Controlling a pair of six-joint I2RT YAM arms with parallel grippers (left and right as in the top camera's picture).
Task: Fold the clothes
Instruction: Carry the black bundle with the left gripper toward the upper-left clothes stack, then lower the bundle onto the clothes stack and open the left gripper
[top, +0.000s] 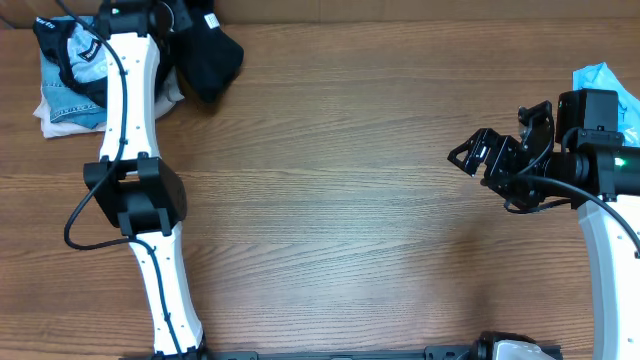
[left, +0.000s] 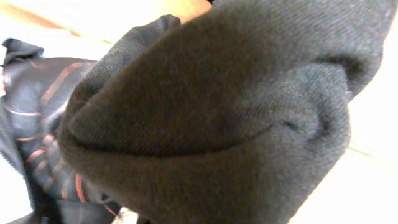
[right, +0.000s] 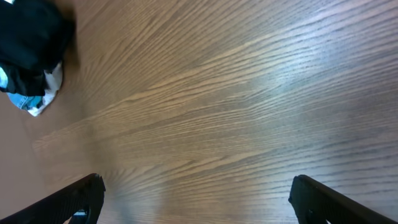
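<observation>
Wood grain runs across the surface (top: 330, 230) in front of me. Over it on the right, the right end effector (top: 468, 153) hangs with its jaws spread wide, gripping nothing. At the far left corner the left end effector (top: 172, 20) is pinched tight on the black T-shirt (top: 212, 58), which is bunched just beside the heap of other clothes (top: 68, 90).

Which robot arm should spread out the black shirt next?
Left, probably. The left gripper is shut on the black shirt by the clothes pile; the right gripper hangs open over the table, far across.
</observation>
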